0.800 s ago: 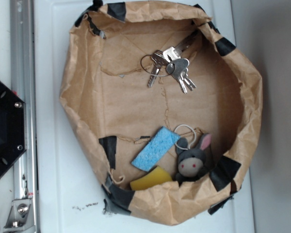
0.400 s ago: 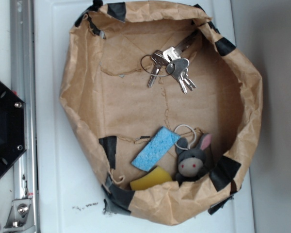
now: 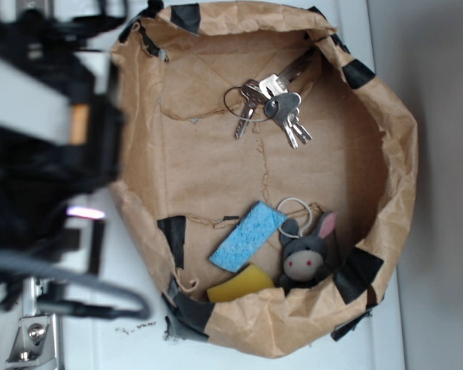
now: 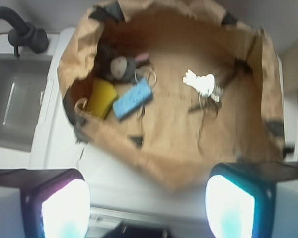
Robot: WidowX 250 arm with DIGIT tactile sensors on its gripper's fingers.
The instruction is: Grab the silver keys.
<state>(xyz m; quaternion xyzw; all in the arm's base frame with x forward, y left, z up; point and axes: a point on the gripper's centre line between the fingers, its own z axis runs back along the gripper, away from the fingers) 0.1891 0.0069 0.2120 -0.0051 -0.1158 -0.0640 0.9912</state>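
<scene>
Silver keys (image 3: 272,104) lie upper middle in paper bag (image 3: 216,169); end effector (image 4: 148,203) at bottom of wrist view, spread wide, empty, well apart, lining up.

Exterior camera is looking straight down, close over the paper basket (image 3: 386,154). Wrist camera is peering in from beyond its rim, flipped; both are sharing the basket's inside.

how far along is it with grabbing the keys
Early. Done: the arm is over the left rim of the paper bag. In hand: nothing; the gripper looks open and empty above the bag's near edge. Left: reach the silver keys, lying untouched on the bag floor far from the donkey, then close and lift.
</scene>
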